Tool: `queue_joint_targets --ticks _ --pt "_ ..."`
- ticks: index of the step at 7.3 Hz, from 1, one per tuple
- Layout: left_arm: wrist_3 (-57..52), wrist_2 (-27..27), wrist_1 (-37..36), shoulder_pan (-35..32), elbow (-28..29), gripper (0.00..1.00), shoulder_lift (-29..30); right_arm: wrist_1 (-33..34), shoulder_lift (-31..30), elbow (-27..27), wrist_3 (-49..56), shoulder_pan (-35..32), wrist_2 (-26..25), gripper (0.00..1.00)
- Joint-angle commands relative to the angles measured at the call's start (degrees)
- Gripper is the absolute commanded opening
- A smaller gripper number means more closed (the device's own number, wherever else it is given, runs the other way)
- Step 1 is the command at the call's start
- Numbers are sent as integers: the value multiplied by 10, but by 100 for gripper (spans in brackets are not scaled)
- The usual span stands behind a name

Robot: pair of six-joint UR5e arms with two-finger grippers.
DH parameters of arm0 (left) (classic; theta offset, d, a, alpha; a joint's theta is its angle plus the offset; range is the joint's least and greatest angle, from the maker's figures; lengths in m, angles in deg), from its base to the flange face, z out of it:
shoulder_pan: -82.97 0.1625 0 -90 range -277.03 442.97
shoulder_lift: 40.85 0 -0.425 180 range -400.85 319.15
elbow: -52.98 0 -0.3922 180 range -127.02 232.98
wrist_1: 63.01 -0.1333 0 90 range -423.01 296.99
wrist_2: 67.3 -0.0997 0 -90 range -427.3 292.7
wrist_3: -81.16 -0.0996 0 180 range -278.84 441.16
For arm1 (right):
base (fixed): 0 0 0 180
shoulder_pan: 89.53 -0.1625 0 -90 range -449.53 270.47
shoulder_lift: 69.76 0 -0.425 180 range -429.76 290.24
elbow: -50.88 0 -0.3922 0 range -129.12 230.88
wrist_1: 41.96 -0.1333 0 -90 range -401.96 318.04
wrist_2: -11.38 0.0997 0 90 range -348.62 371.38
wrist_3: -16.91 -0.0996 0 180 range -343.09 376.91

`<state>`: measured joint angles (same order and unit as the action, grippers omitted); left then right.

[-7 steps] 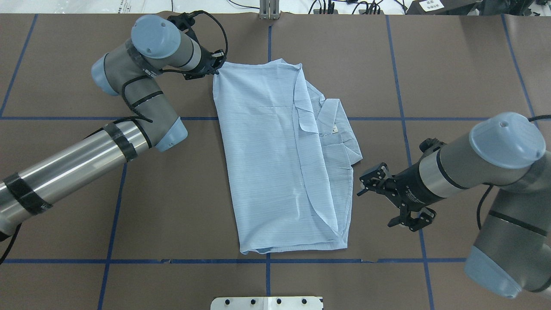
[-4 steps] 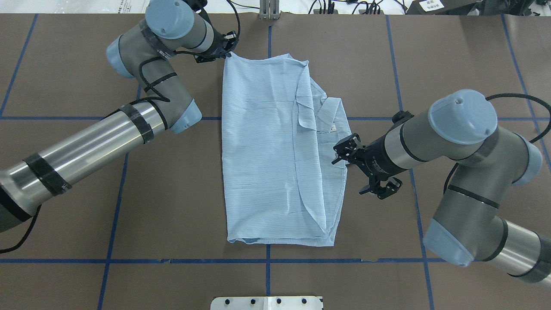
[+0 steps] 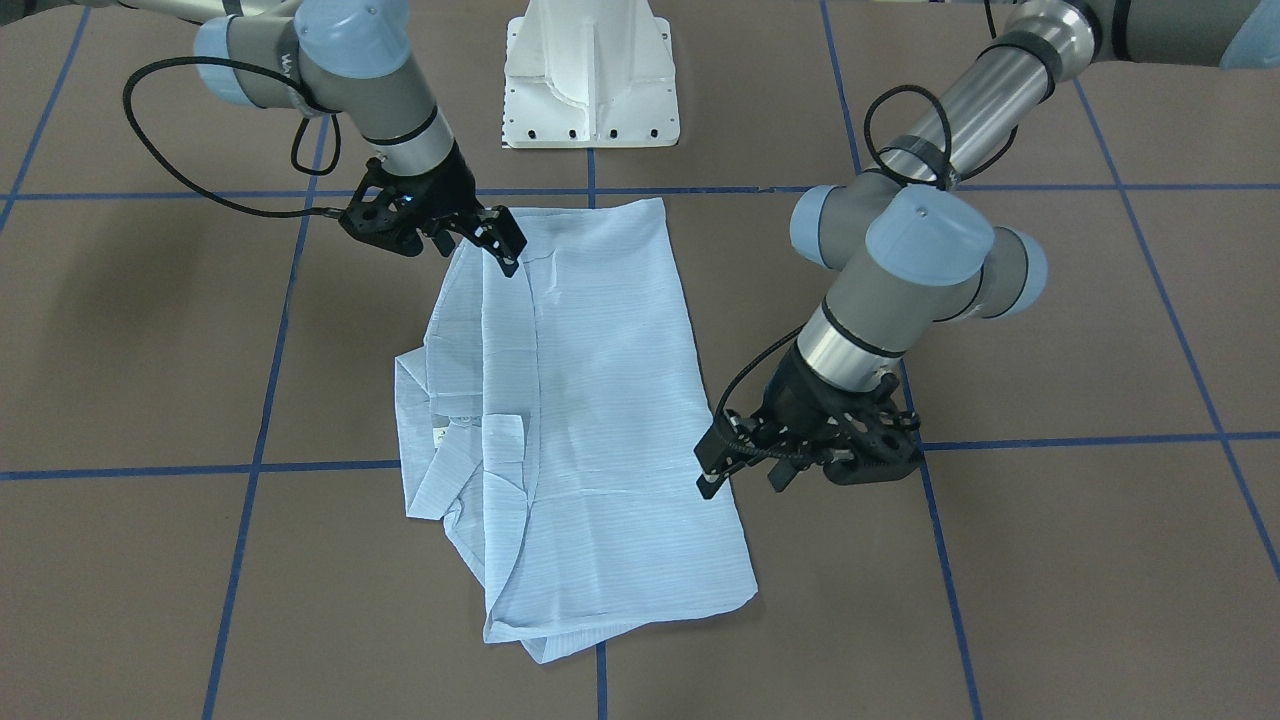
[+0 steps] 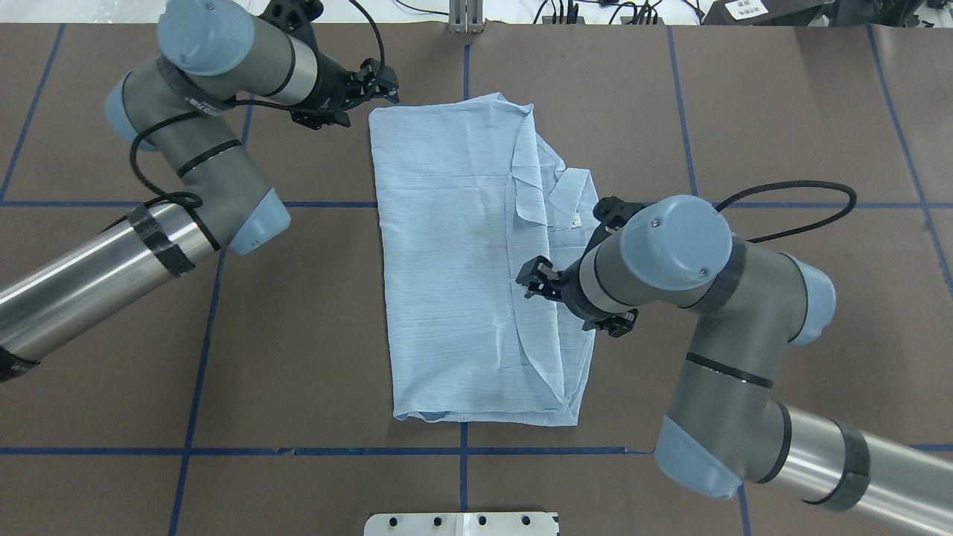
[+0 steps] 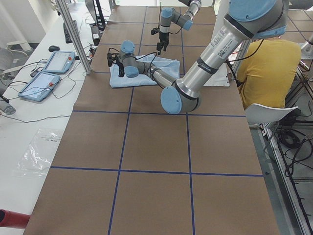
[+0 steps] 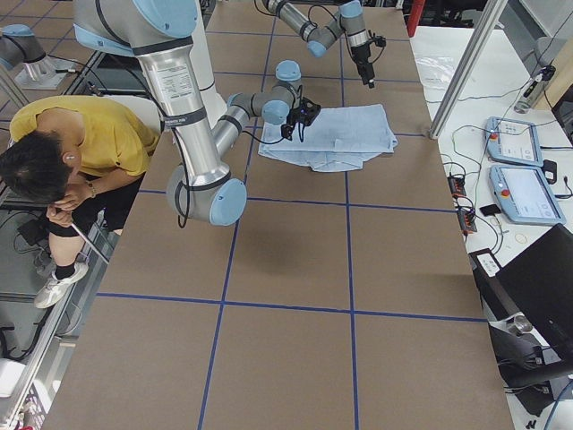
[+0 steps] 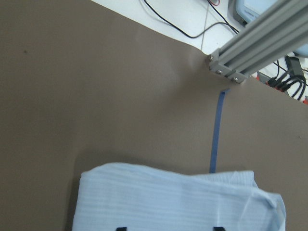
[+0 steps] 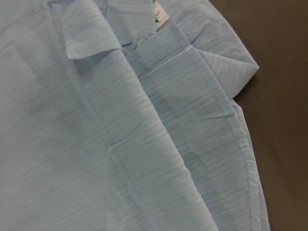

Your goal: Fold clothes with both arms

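Shirt (image 4: 454,246) long axis runs away from the robot. Right claw (image 3: 430,238), wide open and empty, hovers over its right flap. Left claw (image 3: 803,468), open and empty, sits beside the far-left corner.

Bright, even light fell from overhead. A broad soft shadow lay on the table (image 3: 100,290) behind the fingers (image 3: 503,248) of the left gripper; the shirt (image 8: 96,159) beneath them looked slightly blurred.

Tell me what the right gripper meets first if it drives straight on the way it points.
The shirt: the right gripper points down onto its overlapped front layers, with nothing in between. How high it hangs above the cloth is unclear.
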<state>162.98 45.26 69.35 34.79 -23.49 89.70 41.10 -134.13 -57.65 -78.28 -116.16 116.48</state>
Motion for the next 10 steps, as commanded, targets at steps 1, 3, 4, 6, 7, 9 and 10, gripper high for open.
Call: queue_joint_targets --ticks 1,3,4,6,7,9,10 --pt "-1 16 -47 -4 -109 100 -54 81 15 2 207 71 -79 100" --pt "1 19 -95 -3 -146 100 -58 120 19 9 349 93 -96 100" --pt "10 20 -97 5 -163 100 -64 132 25 24 370 105 -120 100" --pt "55 17 -106 32 -197 100 -77 162 21 43 431 102 -121 100" --pt "55 18 -114 32 -200 100 -78 183 23 41 471 78 -117 100" --pt "55 18 -138 32 -222 100 -78 185 18 43 523 28 -97 100" --pt "55 19 -159 32 -240 100 -77 183 -12 33 532 13 -92 100"
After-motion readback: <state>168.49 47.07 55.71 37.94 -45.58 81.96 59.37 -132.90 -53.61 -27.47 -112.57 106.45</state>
